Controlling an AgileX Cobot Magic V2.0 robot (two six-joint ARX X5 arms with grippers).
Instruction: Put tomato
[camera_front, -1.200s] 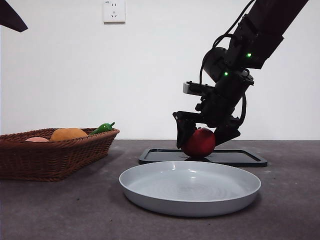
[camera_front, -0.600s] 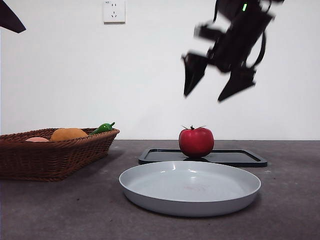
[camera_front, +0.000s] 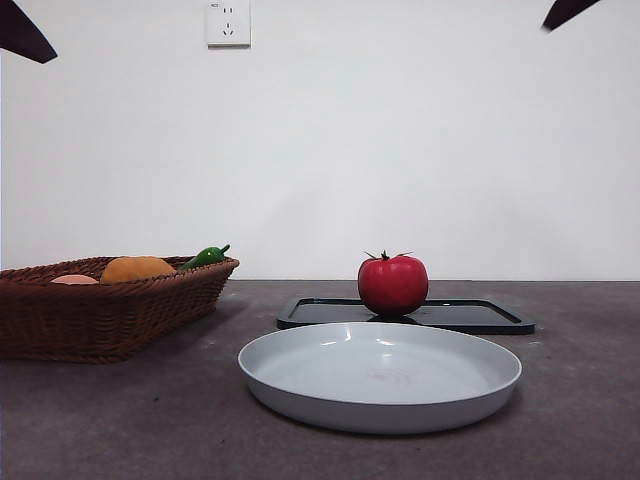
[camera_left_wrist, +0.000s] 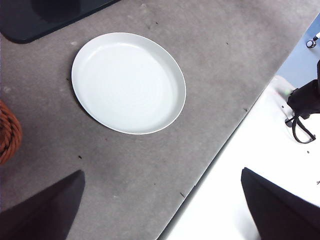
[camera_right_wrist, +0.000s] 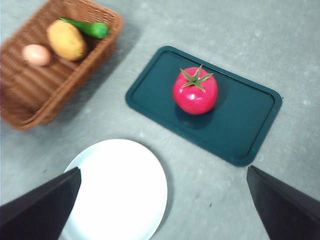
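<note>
The glossy red tomato (camera_front: 392, 284) (camera_right_wrist: 195, 90) stands upright on the dark tray (camera_front: 480, 317) (camera_right_wrist: 240, 125), its green stem up, with nothing touching it. My right gripper (camera_right_wrist: 162, 200) hangs open high above the table, well clear of the tomato; in the front view only a black tip (camera_front: 567, 12) of it shows at the top right corner. My left gripper (camera_left_wrist: 162, 205) is open and empty too, high over the table's near edge, showing as a black tip (camera_front: 22, 32) at the top left corner.
A white plate (camera_front: 380, 375) (camera_left_wrist: 128, 82) (camera_right_wrist: 120, 192) lies in front of the tray. A wicker basket (camera_front: 100, 310) (camera_right_wrist: 35, 90) at the left holds an orange fruit (camera_front: 137, 268), a green pepper (camera_front: 206, 256) and a pale pink item (camera_right_wrist: 36, 54).
The right gripper let go of the tomato on the tray and rose up and away, almost leaving the front view. The tomato stays put.
</note>
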